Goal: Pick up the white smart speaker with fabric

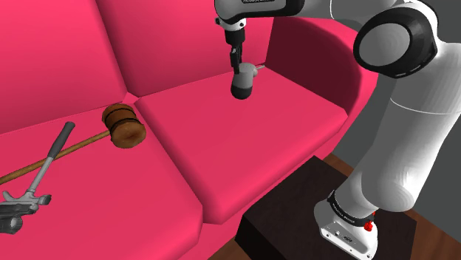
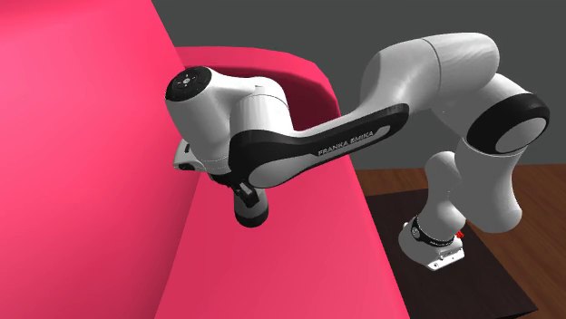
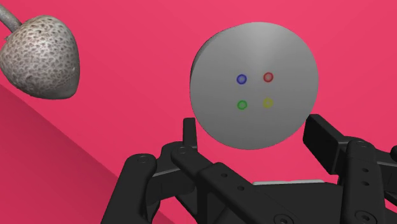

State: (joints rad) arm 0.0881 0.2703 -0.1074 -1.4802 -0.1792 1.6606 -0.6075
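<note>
Over sofa (image 1: 244, 148), gripper (image 1: 236, 63) clasps one speaker (image 3: 254, 83); one mallet (image 1: 123, 124) aside.

"FRANKA EMIKA" in white capitals on dark band of forearm link (image 2: 349, 145). Small print on wrist link (image 1: 255, 7), shoulder view: illegible.

Seat cushion (image 1: 244, 155) open under the speaker (image 1: 241, 83) — grey strawberry (image 3: 41, 60) near it, wooden mallet (image 1: 123, 125) well apart.

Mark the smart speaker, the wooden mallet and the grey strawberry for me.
smart speaker (image 3: 254, 87): wrist view, middle of its flat grey face, among the four coloured dots.
wooden mallet (image 1: 123, 125): shoulder view, on its brown head.
grey strawberry (image 3: 41, 58): wrist view, on its pitted body.
</note>
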